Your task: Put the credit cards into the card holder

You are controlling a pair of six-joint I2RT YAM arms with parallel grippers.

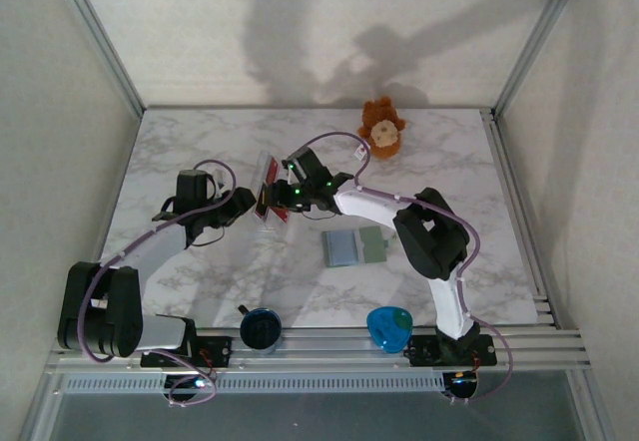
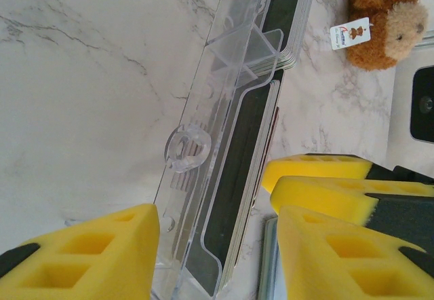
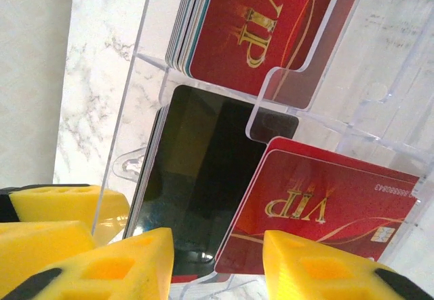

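Right, the picking-up step is underway: the right gripper (image 3: pixel 217 247) is hanging at the clear stand (image 2: pixel 203 130) with its yellow fingers spread. The near corner of the lower red card (image 3: pixel 319 205) is sitting in the gap between them, and a black card (image 3: pixel 196 171) is standing just left of that gap. The upper red card (image 3: pixel 271 22) is waiting in the tier beyond the fingertips. The left gripper (image 2: pixel 218 232) is waiting open just short of the stand's left side. The card holder (image 1: pixel 354 247) is lying open and flat on the table (image 1: pixel 200 142), well apart from both sets of fingers, off to the right gripper's right and nearer the arm bases. By my reading, the next move is calling for a clean pinch on that lower card alone. It then needs a lift out of its slot without dragging the stand. The card's bottom edge is hiding behind the fingers, the stacks behind each front card are too tight to count, and the holder's slots are too small to make out.
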